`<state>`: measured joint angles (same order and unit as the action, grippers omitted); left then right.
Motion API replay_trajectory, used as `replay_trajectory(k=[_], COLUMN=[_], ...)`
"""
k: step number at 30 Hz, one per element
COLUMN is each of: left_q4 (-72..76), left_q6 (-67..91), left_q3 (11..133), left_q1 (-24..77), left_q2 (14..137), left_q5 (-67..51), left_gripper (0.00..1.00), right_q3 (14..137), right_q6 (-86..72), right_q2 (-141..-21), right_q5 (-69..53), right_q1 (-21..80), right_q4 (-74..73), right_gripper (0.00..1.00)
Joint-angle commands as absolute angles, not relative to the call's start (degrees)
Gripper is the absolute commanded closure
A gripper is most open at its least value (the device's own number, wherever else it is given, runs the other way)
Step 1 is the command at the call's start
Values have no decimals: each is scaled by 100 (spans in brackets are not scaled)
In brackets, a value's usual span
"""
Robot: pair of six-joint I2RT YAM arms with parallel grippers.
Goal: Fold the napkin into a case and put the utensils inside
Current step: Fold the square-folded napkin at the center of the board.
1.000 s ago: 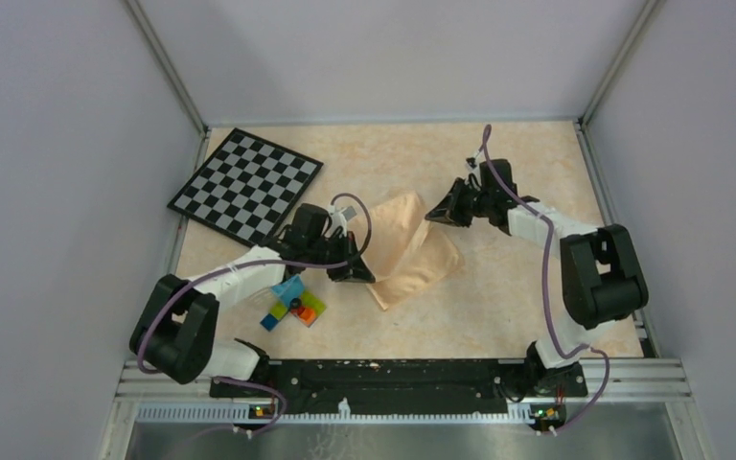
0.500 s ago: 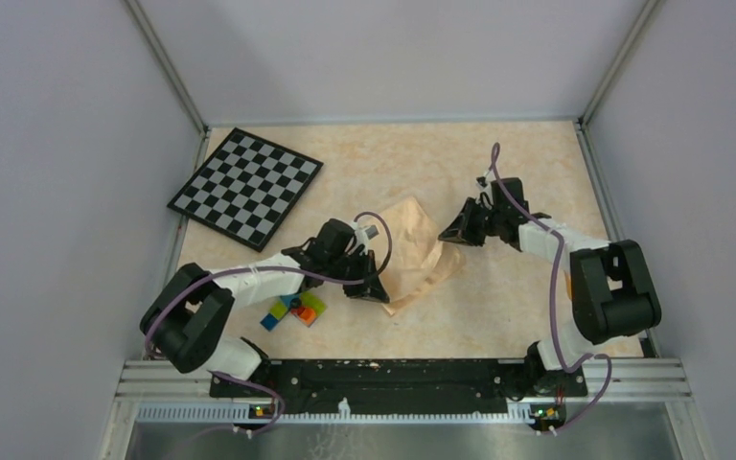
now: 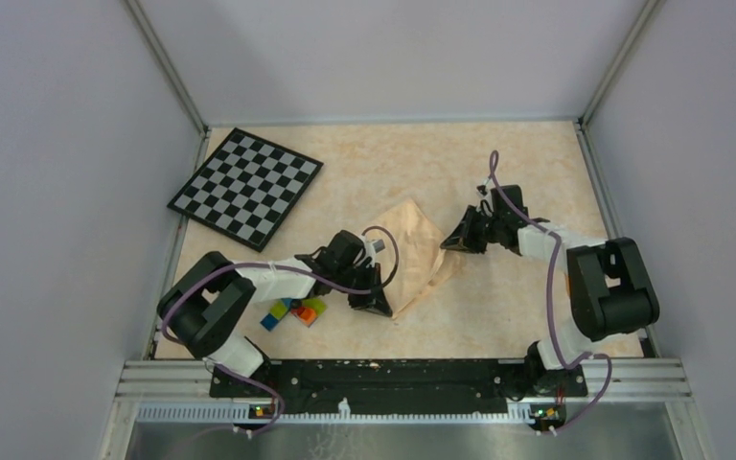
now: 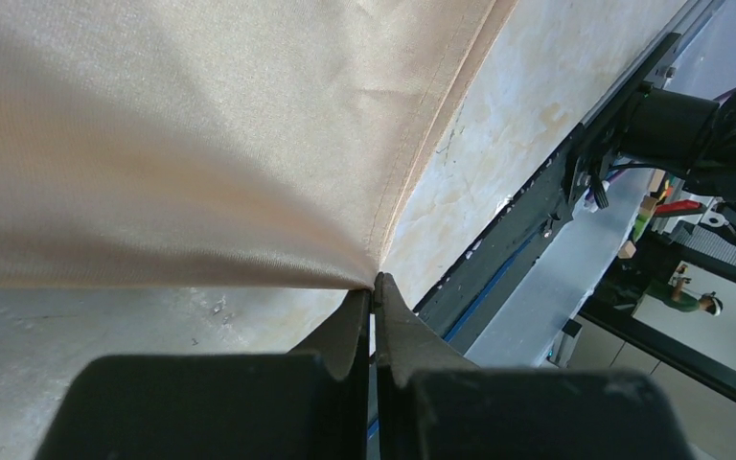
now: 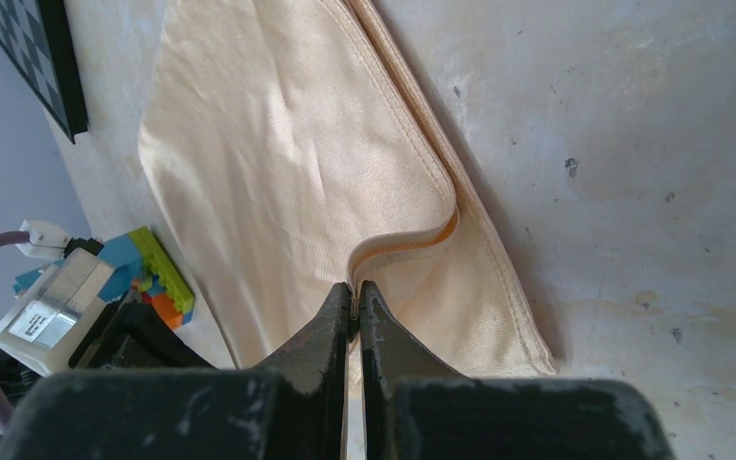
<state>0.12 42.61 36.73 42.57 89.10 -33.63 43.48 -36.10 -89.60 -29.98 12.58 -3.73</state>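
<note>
Starting overhead: shows the napkin (image 3: pixel 412 251) lying as a long, partly folded shape on the table (image 3: pixel 498 172), spanning the gap between the two arms. Finds the left gripper (image 3: pixel 376 305) at the cloth's near tip and the right gripper (image 3: pixel 450 241) at its right edge, both too small in this view to separate fingers from fabric. Places the checkered board (image 3: pixel 245 184) well beyond the left gripper and to its left, and the toy bricks (image 3: pixel 294 311) close by on its left. Moving to the left wrist: settles what the top view cannot, with both fingers pressed together and clenched on the very corner of the napkin, the cloth fanning out ahead of the tips and bare table to their right. Turning to the right wrist: catches the fingers pinched tight on a hemmed upper layer, raised in a small curl off the layer beneath. Reveals, only here, a thin orange strip in the gap under that curl, though cannot tell what it is. Adds the toy bricks to the left of the fingertips, past the cloth's far edge, and a sliver of the checkered board further ahead on the left.
</note>
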Motion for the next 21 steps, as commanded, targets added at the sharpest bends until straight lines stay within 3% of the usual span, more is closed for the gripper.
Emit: replay_trajectory(k=[1, 10, 16, 19, 21], left_q4=[394, 335, -510, -884, -899], left_q6=[4327, 4235, 3909, 3848, 3929], left_q3=[3578, 3563, 3713, 3788, 3752], left_q1=[4304, 4342, 4291, 4104, 3862], left_q2=[8997, 8780, 8139, 7868, 7777], left_q5=[-3468, -3509, -3631, -3625, -3577], left_gripper=[97, 68, 43, 42, 48], right_q3=[4266, 4192, 4135, 4130, 4098], right_q6=[-3501, -3444, -3331, -3274, -3275], right_q2=[-9054, -9184, -9161, -9175, -9164], right_q5=[-2889, -2805, -2862, -2838, -2832], right_q1=[1187, 1083, 1065, 1017, 982], right_q4=[-107, -151, -146, -188, -160], right_gripper=[100, 100, 100, 100, 100])
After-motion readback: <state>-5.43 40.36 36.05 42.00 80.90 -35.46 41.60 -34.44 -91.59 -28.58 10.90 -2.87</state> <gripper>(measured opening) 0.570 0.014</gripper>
